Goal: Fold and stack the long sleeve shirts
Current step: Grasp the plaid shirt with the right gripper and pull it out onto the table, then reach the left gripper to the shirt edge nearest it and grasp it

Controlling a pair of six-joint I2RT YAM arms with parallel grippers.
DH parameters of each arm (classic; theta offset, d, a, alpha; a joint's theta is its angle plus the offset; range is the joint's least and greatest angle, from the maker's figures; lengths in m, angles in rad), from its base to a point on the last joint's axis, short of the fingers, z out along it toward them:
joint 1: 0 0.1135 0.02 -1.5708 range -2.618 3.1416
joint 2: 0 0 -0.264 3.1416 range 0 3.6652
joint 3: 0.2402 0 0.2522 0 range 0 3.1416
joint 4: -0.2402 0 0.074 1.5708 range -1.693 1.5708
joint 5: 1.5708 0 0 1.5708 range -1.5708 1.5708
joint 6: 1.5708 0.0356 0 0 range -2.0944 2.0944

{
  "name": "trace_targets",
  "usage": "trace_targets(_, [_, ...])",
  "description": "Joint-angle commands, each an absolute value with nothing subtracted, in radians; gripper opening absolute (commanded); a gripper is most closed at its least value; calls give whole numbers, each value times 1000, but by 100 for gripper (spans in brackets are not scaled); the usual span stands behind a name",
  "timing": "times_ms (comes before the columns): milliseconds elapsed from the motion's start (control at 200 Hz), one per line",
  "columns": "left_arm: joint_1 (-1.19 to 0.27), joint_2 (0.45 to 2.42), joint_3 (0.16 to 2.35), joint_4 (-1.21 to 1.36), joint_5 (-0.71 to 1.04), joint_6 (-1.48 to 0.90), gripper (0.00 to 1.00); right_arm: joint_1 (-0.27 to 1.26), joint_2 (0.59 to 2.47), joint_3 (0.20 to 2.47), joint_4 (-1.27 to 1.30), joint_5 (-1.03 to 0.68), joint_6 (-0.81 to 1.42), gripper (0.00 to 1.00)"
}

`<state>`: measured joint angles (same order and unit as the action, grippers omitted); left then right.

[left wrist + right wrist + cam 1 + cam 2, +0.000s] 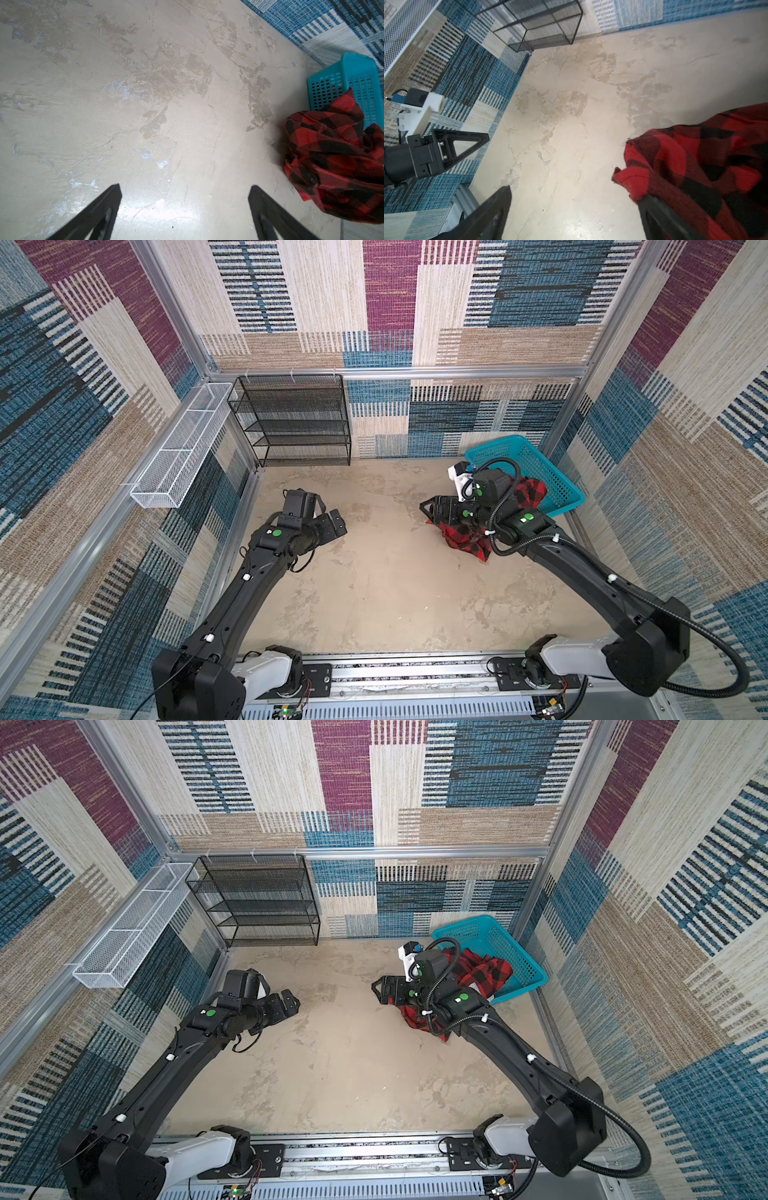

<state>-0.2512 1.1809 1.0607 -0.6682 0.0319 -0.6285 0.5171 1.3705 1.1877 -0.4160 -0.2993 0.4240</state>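
Observation:
One long sleeve shirt [467,541], a red-and-black check flannel, is crumpled at the right. Part of it lies in the teal basket [552,485] and part spills onto the beige table, as both top views show [482,969]. My right gripper [432,506] hovers just left of the heap, pointing left and open. In the right wrist view its fingers [575,199] stand wide apart over bare table, and a shirt [695,162] edge rests against one finger. My left gripper [336,522] is open at the left, far from the shirt [332,162], with nothing between its fingers [185,191].
A black mesh shelf rack [299,418] stands at the back left against the wall. A white wire tray [183,443] hangs on the left wall. Patterned walls enclose the table on three sides. The basket [357,68] sits in the back right corner.

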Motion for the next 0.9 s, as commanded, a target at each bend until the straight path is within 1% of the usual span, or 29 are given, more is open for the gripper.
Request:
trace_targets(0, [-253,1160,1048,-682,7,-642,99,524,1463,1191,-346,-471,437,99])
trace_targets(155, [-253,1140,1025,-696,0,-645,99,565,1597,1189,-272,-460,433,98])
trace_targets(260, [-253,1142,1021,-709,-9,-646,99,598,1671,1249,-372,-363,400,98])
trace_targets(320, [-253,1157,1032,-729,-15,-642,99,606,1682,1258,-429,-330,389,98])
trace_targets(406, [-253,1188,1062,-761,-11,-640,99,608,1633,1206,-463,-285,388,98])
trace_targets(536, [-262,1228,1078,-759,58,-679,99,605,1478,1118,-476,-197,403,99])
trace_targets(611, [-298,1257,1080,-730,116,-721,99,584,1420,1120,-505,-133,418,99])
trace_targets(711, [-391,1300,1071,-668,200,-805,99,513,1373,1138,-521,-71,435,97])
trace_targets(781, [-455,1292,1003,-548,255,-905,99,444,1348,1147,-508,-66,436,96])
trace_targets(846, [-496,1263,886,-355,299,-1016,100,394,1332,1165,-499,-66,422,95])
trace_targets(896, [-525,1240,803,-238,287,-1090,96,369,1327,1183,-499,-69,405,95])
